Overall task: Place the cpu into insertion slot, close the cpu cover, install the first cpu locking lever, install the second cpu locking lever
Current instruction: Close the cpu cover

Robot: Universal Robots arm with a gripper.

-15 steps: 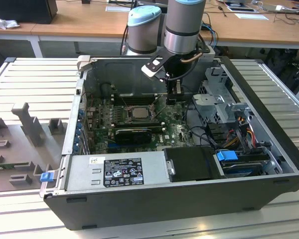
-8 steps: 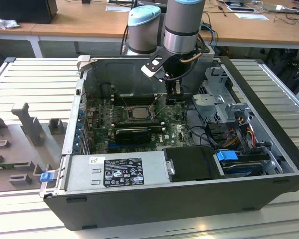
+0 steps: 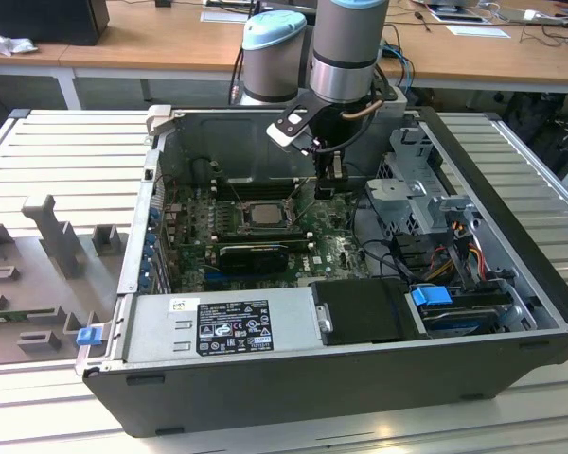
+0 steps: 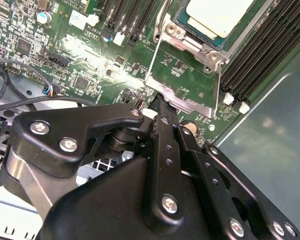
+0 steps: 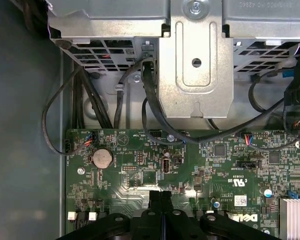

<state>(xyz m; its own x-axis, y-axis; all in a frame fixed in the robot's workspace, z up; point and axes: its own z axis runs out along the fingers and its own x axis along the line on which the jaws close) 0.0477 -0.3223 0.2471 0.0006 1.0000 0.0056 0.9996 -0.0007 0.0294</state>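
Note:
The cpu (image 4: 217, 15) lies in the insertion slot (image 4: 242, 40), its pale top facing up; the exterior view shows the cpu (image 3: 262, 214) in the middle of the green board. The cpu cover (image 4: 190, 103) is swung open and lies tilted over the board on the gripper's side of the slot, with green board visible through its window. My gripper (image 4: 160, 102) is shut with nothing between its fingers. Its tips sit right at the cover's free edge. In the exterior view the gripper (image 3: 325, 192) hangs just to the slot's right. The first wrist view shows the gripper (image 5: 160, 194) shut above the board.
Black memory slots (image 4: 260, 55) flank the socket. A black graphics card (image 3: 256, 253) lies in front of it. The metal drive cage (image 5: 195, 60) and loose cables (image 5: 150, 115) stand close to the gripper. The power supply (image 3: 218, 326) fills the case's front.

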